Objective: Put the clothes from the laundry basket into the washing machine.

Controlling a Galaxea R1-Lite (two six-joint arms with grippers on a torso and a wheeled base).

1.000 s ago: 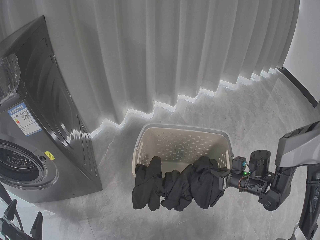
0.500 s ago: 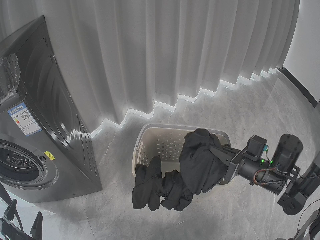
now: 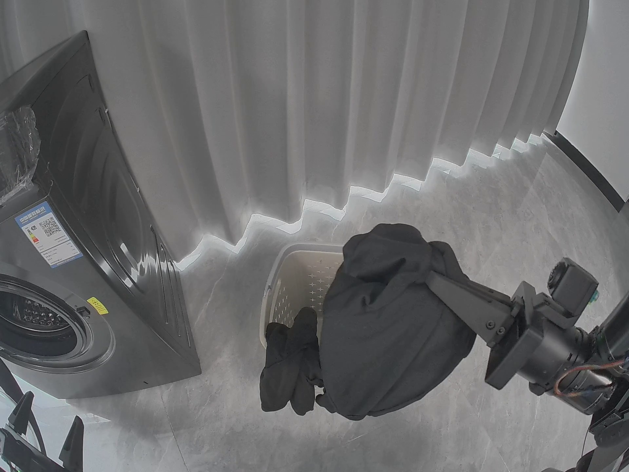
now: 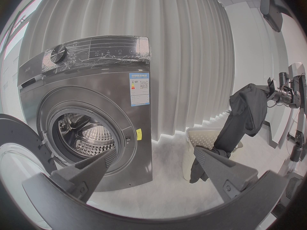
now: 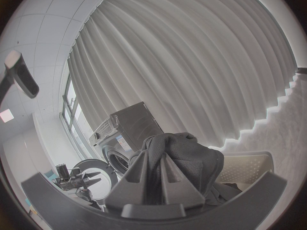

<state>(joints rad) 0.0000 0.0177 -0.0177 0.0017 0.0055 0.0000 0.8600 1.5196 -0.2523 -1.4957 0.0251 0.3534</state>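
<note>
The washing machine [image 4: 105,90] is standing off to the robot's left in front of the long white curtain [image 3: 341,86], with its round door [image 4: 16,144] swinging wide open and its drum [image 4: 86,138] showing only bare metal in the part that can be seen, so by the look of it nothing is lying inside yet. The laundry basket [image 3: 288,283] is sitting on the floor [image 3: 511,198] well apart from the machine, nearer the robot's right side. The dark clothing [image 3: 386,322] is hanging in a big bundle above the basket, while its lower end is trailing down and draping over the basket's near rim, so it is not fully clear of the basket; whether this is one piece or several tangled together is hard to tell. The right gripper [image 5: 154,158] is holding the bundle up, its two fingers pinching together on a fold of the cloth. The left gripper [image 4: 155,150] is waiting low in front of the machine's opening, fingers spread apart and carrying nothing. Judging from this, the task is sitting at an early stage: the pick-up is being made, while freeing the trailing end, carrying the load across to the machine and pushing it into the drum are all waiting to be done.
</note>
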